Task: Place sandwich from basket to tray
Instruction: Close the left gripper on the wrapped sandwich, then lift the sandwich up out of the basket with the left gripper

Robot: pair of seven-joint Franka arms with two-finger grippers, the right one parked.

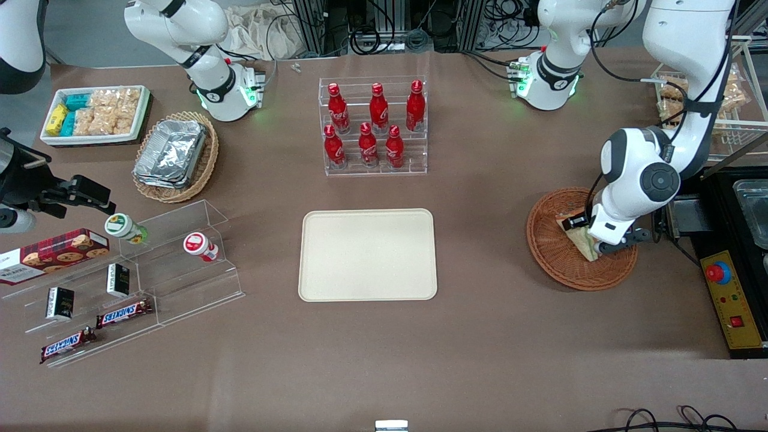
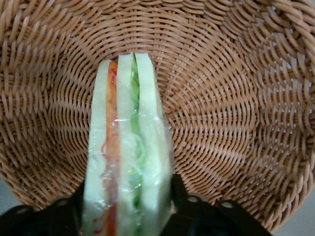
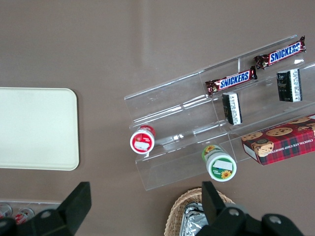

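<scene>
The sandwich (image 1: 577, 239), a wrapped wedge of pale bread with orange-red and green layers along its cut edge (image 2: 127, 147), sits in the reddish-brown wicker basket (image 1: 552, 255) toward the working arm's end of the table. My gripper (image 1: 591, 243) is down in the basket over it. In the left wrist view the gripper (image 2: 127, 199) has one black finger (image 2: 181, 194) pressed against each bread face, shut on the sandwich, with the basket's weave (image 2: 221, 98) around it. The cream-beige tray (image 1: 367, 255) lies flat at the table's middle with nothing on it, and also shows as the tray (image 3: 34, 128) in the right wrist view.
A clear rack of red bottles (image 1: 373, 126) stands farther from the front camera than the tray. A yellow control box with a red stop button (image 1: 729, 300) sits beside the basket at the table's edge. A clear stepped shelf of snacks (image 1: 120, 282), a tan basket of foil trays (image 1: 174, 156) and a white bin (image 1: 96, 114) lie toward the parked arm's end.
</scene>
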